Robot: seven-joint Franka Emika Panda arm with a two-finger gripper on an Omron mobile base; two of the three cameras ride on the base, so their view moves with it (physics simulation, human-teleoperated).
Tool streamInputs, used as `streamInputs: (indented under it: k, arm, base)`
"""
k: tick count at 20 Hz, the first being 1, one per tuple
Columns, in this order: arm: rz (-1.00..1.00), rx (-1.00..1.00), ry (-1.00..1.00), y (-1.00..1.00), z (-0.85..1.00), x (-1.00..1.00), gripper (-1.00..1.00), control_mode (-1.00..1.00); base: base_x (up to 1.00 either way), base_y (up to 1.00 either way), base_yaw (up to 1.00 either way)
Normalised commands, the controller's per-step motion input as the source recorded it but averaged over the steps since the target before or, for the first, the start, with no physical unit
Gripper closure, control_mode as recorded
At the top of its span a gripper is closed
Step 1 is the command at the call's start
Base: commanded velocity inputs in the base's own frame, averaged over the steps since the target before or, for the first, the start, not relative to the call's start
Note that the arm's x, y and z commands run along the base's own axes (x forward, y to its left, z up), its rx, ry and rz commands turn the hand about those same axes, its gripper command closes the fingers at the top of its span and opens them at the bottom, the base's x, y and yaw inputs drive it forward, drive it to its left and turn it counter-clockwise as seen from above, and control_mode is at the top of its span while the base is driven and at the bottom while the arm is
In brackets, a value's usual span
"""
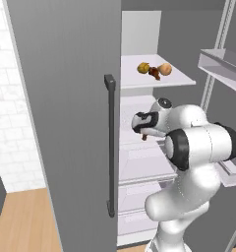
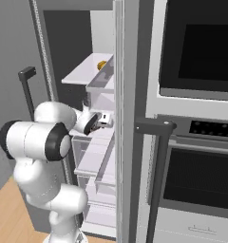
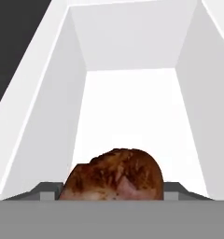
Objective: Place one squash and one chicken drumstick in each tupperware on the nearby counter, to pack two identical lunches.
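Gripper [image 1: 143, 134] is deep in the fridge, jaws closed around a chicken drumstick [image 3: 115, 175] on the shelf; first pickup basically done, next it probably lifts straight out toward the counter.

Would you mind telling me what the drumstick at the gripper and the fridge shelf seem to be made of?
Drumstick: cooked meat, going by its mottled reddish-brown, browned skin with a slight sheen. Fridge shelf: probably smooth white plastic or coated glass; it looks flat, pale and evenly matte, so the look leaves it open.
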Motion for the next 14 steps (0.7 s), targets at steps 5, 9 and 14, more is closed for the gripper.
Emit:
streamInputs:
  k: [5, 9, 14]
  arm:
    - [0.20, -0.01, 0.07, 0.02, 1.00, -1.00, 1.00, -1.00]
    - [0.16, -0.03, 0.30, 0.21, 1.00, -1.00, 1.00, -1.00]
    - [0.07, -0.05, 0.14, 0.15, 0.95, -1.00, 1.00, -1.00]
  base:
    - [0.00, 0.00, 0.00]
    - [0.00, 0.00, 0.00]
    - [0.00, 0.00, 0.00]
